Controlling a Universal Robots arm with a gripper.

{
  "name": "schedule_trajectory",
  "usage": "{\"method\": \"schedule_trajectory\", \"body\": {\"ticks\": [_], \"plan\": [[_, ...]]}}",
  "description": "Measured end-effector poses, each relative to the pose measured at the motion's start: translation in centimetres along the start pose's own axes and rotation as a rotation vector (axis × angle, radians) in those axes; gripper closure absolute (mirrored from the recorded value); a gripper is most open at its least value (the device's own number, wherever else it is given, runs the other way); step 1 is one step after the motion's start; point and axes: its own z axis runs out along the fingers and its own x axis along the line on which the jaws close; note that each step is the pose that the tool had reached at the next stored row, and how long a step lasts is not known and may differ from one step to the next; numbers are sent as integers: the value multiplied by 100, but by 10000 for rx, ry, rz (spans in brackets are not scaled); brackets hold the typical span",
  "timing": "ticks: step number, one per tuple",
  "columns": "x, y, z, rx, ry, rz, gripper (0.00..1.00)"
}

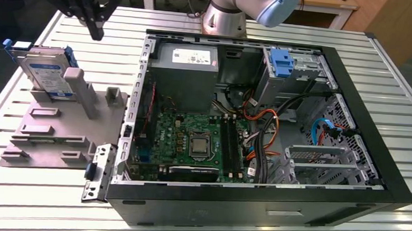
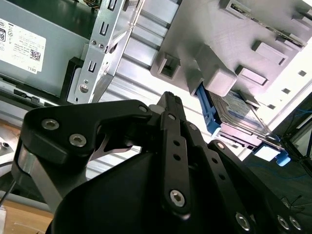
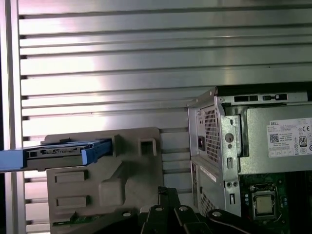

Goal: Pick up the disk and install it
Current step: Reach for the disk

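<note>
Hovering with gripper (image 1: 96, 33) pressed together, empty, near the disk (image 1: 49, 75) propped on edge in the grey stand (image 1: 50, 134) beside the case (image 1: 258, 203). Wants spreading first, then squaring over its top edge; no clipping.

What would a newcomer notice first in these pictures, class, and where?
The big open black computer case lies on its side at the middle of the scene, its green motherboard exposed. At the exterior view's left, the silver-grey disk with blue side rails stands upright in a grey plastic holder, with the black tool hanging close above, not touching.
</note>
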Motion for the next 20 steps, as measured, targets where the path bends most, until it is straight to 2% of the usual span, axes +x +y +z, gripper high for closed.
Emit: {"method": "schedule_trajectory", "body": {"ticks": [15,20], "plan": [[5,17,3,1,2,0,89],[65,22,25,-1,0,3,89]]}}
